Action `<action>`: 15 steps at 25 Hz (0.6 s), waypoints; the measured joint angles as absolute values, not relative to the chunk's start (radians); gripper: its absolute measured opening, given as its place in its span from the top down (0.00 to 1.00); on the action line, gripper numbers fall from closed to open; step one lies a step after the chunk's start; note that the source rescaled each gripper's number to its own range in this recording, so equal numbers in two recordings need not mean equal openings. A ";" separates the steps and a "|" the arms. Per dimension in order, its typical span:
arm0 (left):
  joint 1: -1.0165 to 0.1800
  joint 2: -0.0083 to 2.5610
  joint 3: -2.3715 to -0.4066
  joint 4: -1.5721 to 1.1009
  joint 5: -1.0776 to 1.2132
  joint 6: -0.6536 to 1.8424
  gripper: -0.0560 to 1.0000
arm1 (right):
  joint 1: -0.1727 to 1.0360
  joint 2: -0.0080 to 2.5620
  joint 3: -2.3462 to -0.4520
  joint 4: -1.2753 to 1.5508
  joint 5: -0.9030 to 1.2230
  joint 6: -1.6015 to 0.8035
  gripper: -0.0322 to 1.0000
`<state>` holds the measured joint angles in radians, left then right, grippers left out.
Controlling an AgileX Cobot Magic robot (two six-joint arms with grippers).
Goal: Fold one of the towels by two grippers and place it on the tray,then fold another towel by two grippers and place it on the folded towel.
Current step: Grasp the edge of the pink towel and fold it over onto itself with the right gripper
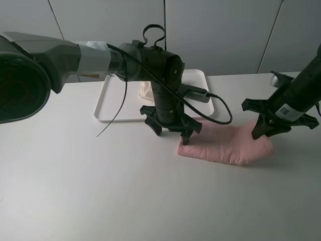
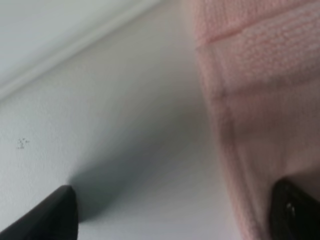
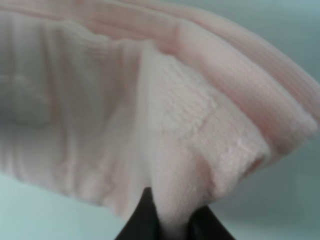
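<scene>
— Lying how is the pink towel [image 1: 223, 145] being seen?
— Lengthwise along the desk's [image 1: 75, 191] far-right part, in front of the tray [image 1: 108, 100]; its right end is being pinched by the right gripper [image 1: 271, 131].
— And the left gripper [image 1: 172, 131]?
— Being held spread at the towel's left end.

White table [image 1: 75, 191] fills lower part of exterior high view, matte, smooth, plain. Soft dark shadows lie on table under raised objects, edges diffuse. Light even, from above, no hard highlights. Behind table stands pale grey panelled wall [image 1: 220, 35], thin dark seams dividing it into tall panels, some seams slanted by camera angle. Table's far edge meets wall directly. Left wrist view shows same table surface close up, light grey, with small faint speck [image 2: 21, 143] on it. No floor or window visible.
</scene>
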<state>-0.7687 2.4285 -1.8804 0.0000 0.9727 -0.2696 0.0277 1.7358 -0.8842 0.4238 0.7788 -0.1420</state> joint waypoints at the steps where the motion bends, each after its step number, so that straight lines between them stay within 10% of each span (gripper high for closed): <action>1: -0.769 2.428 -1.880 0.000 0.973 -0.268 0.01 | 0.028 1.732 -0.884 0.451 0.783 -0.158 0.91; 15: -0.769 2.428 -1.880 0.000 0.975 -0.254 0.01 | 0.028 1.728 -0.883 0.837 0.800 -0.380 0.91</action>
